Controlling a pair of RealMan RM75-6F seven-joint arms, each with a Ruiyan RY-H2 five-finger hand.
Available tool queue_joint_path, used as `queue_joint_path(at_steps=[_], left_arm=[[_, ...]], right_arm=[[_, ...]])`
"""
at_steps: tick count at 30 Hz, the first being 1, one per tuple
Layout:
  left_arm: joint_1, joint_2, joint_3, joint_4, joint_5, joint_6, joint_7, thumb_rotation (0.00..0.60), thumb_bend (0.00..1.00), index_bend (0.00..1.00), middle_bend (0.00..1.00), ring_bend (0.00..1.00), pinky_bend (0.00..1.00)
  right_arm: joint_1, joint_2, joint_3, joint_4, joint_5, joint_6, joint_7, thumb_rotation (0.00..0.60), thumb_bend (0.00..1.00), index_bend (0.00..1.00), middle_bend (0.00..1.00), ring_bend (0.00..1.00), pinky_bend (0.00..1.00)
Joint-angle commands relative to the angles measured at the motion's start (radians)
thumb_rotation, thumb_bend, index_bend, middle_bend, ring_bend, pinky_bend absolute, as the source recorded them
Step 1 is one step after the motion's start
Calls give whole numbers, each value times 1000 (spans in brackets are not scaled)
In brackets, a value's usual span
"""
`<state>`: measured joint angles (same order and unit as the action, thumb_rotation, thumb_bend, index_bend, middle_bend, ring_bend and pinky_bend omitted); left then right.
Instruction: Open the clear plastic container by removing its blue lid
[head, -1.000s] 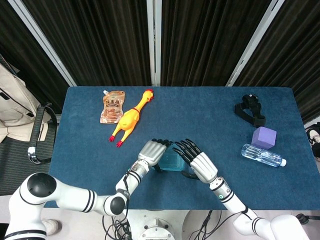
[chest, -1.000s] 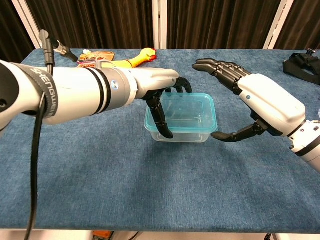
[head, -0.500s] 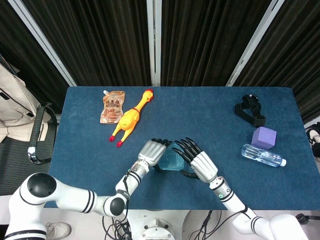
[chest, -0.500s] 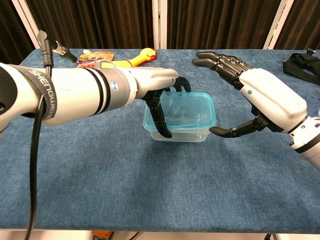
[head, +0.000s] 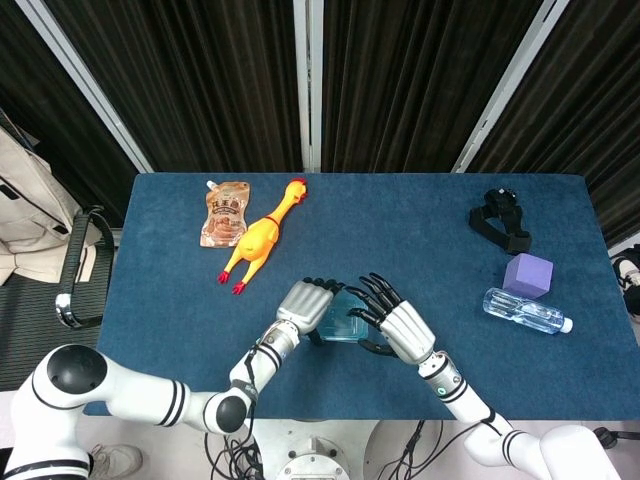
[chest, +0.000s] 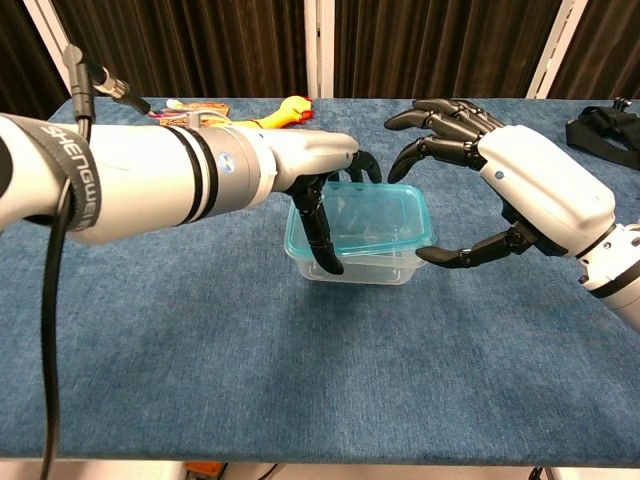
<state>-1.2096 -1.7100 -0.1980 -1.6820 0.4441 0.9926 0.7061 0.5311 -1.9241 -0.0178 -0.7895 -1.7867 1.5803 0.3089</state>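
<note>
Since a second ago, the right hand (chest: 530, 190) has curled over the clear plastic container (chest: 362, 262), thumb at the blue lid (chest: 365, 222) — contact cannot be told. From the head view the container is partly hidden. Its left edge is gripped by the left hand (chest: 315, 185); the lid sits slightly tilted at the near centre of the dark blue table (chest: 250, 350)

The clear plastic container (chest: 362, 262) stands upright on the table between the two hands, its blue lid (chest: 362, 220) still on top but tilted, the left hand (chest: 318, 185) gripping its left side and the right hand (chest: 520, 190) curled just beside its right edge.
</note>
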Motion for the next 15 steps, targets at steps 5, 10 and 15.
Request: queue_joint_path(at_steps=[5, 10, 15], left_arm=[[-1, 4, 1, -9, -1, 0, -2, 600, 0, 204, 317, 276, 266], [-1, 5, 3, -11, 1, 6, -3, 600, 0, 191, 316, 276, 265], [3, 8, 1, -14, 7, 3, -15, 600, 0, 152, 292, 244, 237]], right_arm=[[6, 2, 2, -11, 3, -4, -5, 600, 576, 482, 155, 0, 0], [9, 11, 3, -29, 4, -6, -17, 600, 625, 548, 162, 0, 0], [11, 23, 0, -51, 4, -18, -39, 600, 642, 595, 172, 0, 0]])
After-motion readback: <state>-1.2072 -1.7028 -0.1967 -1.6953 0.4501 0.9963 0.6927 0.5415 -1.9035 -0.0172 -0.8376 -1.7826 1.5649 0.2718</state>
